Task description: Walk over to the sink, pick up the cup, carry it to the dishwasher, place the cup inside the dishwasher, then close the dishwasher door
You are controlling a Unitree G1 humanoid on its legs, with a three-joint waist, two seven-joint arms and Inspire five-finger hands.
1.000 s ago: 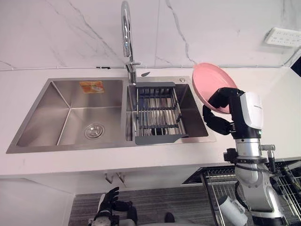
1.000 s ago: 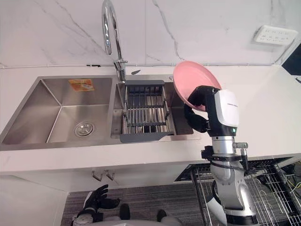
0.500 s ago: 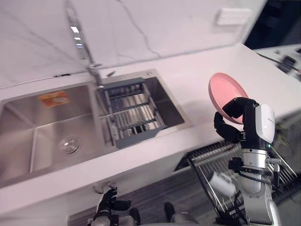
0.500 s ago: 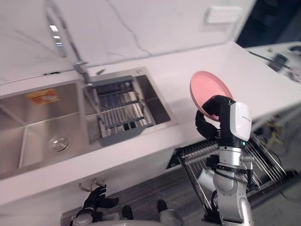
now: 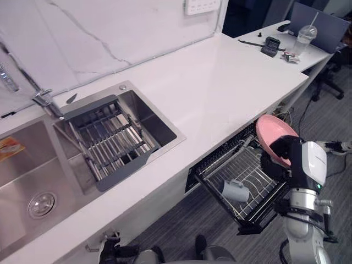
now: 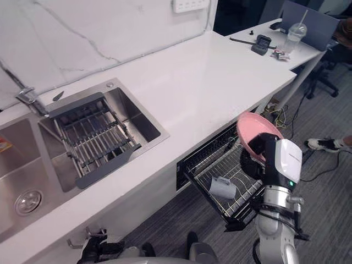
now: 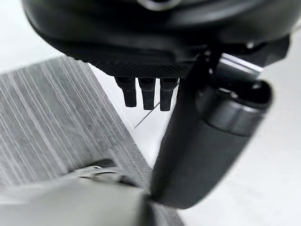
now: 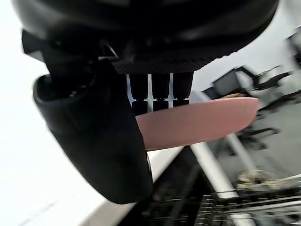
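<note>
Right eye view swung right, right hand (image 6: 257, 160) holds plate (image 6: 254, 130) near rack (image 6: 206, 163)

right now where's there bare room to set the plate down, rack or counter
The counter is bare from the sink to the desk. In the rack, the cup takes the middle; the wires beside it, under the right hand with the plate, look free. The drain basket crowds the sink's near basin.

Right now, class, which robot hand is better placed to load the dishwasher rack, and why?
The right robot hand: it is curled round the pink plate above the pulled-out dishwasher rack. The left robot hand is by the cabinet door handles, far from the rack.
</note>
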